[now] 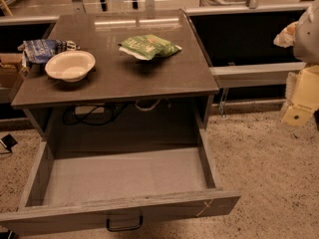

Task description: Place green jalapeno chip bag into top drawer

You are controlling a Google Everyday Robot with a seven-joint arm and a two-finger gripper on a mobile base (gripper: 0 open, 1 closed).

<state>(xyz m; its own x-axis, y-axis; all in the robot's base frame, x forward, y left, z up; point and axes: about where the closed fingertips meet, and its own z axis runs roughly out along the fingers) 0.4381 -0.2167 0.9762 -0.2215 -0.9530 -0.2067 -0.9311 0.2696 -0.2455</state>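
Observation:
The green jalapeno chip bag lies flat on the dark countertop, right of centre toward the back. The top drawer below is pulled wide open, its flat grey floor bare, with a dark metal handle on its front. My gripper is at the far right edge of the view, cream-coloured, off to the right of the cabinet and well clear of the bag and the drawer. It holds nothing that I can see.
A white bowl stands on the left of the countertop, with a blue-and-white bag behind it. Cables hang in the cavity behind the drawer. A low ledge adjoins the cabinet's right side. Speckled floor lies to the right.

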